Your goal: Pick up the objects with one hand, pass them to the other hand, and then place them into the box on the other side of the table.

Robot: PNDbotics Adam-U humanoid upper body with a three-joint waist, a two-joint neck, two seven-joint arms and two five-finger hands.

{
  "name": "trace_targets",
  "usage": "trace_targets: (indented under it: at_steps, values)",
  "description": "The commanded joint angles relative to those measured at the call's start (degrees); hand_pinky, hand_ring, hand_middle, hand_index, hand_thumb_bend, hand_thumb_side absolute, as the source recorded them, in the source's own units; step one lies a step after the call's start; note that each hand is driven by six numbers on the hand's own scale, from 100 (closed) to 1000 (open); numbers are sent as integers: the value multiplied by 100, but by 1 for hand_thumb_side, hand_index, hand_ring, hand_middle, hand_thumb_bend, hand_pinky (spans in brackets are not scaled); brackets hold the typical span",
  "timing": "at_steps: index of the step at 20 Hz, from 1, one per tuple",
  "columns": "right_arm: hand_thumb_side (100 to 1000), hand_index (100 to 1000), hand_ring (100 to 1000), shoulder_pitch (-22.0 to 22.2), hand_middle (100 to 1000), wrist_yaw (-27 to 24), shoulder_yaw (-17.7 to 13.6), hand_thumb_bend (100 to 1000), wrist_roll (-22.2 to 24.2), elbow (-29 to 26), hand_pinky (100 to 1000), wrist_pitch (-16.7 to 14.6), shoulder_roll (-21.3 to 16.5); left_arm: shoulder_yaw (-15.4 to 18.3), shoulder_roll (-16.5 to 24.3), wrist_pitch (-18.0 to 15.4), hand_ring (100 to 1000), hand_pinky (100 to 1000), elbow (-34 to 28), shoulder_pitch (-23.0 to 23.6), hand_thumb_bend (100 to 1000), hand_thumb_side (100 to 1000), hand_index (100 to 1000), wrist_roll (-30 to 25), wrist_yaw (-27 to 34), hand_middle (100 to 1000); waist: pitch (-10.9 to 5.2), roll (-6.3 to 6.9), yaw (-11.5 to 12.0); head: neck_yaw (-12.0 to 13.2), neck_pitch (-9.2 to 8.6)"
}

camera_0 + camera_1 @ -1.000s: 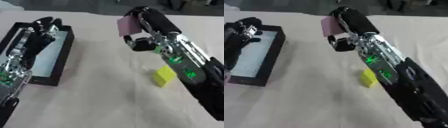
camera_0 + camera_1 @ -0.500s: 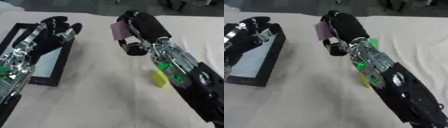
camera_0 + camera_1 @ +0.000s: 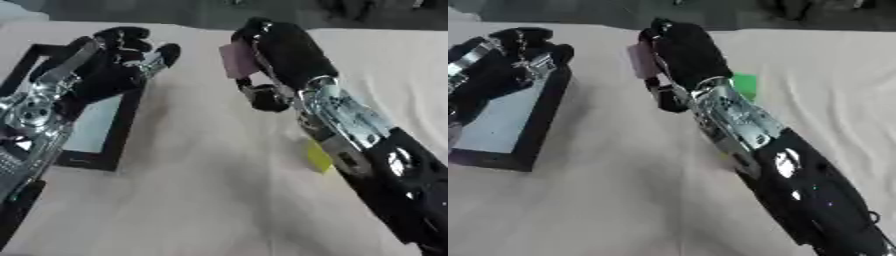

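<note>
Box (image 3: 96,162) first, at about nine o'clock on the cloth-covered counter (image 3: 201,200): a shallow black tray with a pale floor, its long side running away from the robot. Over its far end, near ten o'clock, hangs the left hand (image 3: 109,67), raised off the counter with its dark fingers (image 3: 131,37) somewhat curled and spread apart, closed on nothing that shows. Its silver forearm comes up from the lower left corner.

Toward twelve o'clock, the right hand (image 3: 280,50) is held above the counter, back of the hand facing up, and a pink block (image 3: 236,60) sits against its left side, pinched between the fingers and the thumb (image 3: 262,97), which curls beneath. The block faces the left hand, with a stretch of bare cloth between the two hands.

Under the right forearm, near four o'clock, a yellow block (image 3: 317,157) lies on the counter, half hidden by the arm. In the right eye view a green block (image 3: 745,85) shows just beyond the wrist, at about one o'clock, also on the cloth.
</note>
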Motion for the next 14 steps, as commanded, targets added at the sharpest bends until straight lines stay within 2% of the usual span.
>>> trace_targets:
  at_steps: [1,4,6,9,14]
  values:
    - [100,554,664,-67,579,118,1,100,-132,-123,709,19,19,-54,74,120,838,873,-103,-147,484,530,918,-195,-46,811,-268,98,-4,11,36]
    - [100,549,661,-50,576,96,20,100,-278,-171,710,58,20,-114,86,262,842,878,-103,-203,488,531,922,-299,-81,814,-268,101,-15,21,41]
    - [100,545,661,26,577,-23,21,100,-404,-323,713,89,-143,-138,91,315,844,880,-103,-231,490,530,924,-344,-105,815,-268,97,-30,31,46]
    - [100,541,660,168,574,-272,-8,100,-622,-704,714,225,-440,-190,74,404,849,888,-82,-307,505,520,928,-403,-141,826,-269,99,-31,37,52]
    - [100,531,639,257,566,-783,2,100,-816,-1073,706,439,-619,-288,58,560,856,900,34,-449,523,517,933,-483,-235,835,-279,111,-26,40,38]
